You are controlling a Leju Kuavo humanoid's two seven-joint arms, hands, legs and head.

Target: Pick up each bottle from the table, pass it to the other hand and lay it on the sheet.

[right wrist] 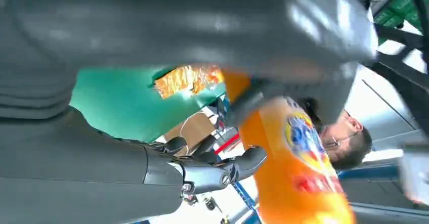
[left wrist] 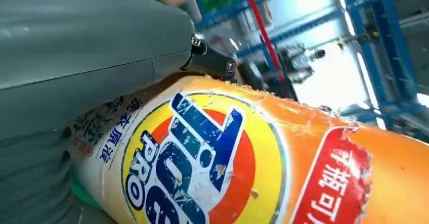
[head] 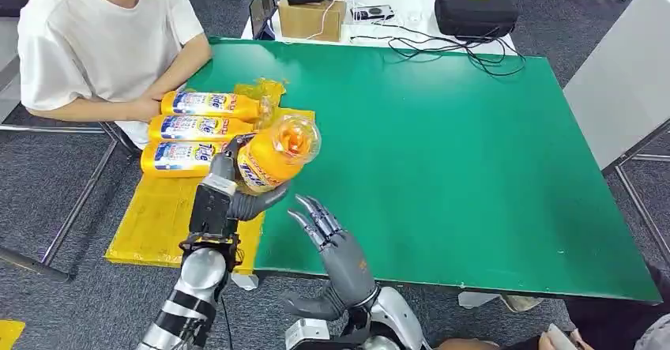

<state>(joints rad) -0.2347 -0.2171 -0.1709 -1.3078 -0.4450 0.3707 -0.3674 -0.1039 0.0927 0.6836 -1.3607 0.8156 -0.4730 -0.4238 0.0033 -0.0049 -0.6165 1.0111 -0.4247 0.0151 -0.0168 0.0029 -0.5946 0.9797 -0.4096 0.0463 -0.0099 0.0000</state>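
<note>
Glossy orange bottle [left wrist: 263, 163], rounded plastic, sits gripped in my left hand [head: 237, 192] above the yellow sheet [head: 158, 216] at nine o'clock; my right hand [head: 336, 243] hovers released, fingers spread.

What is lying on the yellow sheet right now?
Three orange bottles lie side by side on the sheet, near a person's arm. A fourth bottle is above it in the left hand; it hides part of the sheet.
</note>
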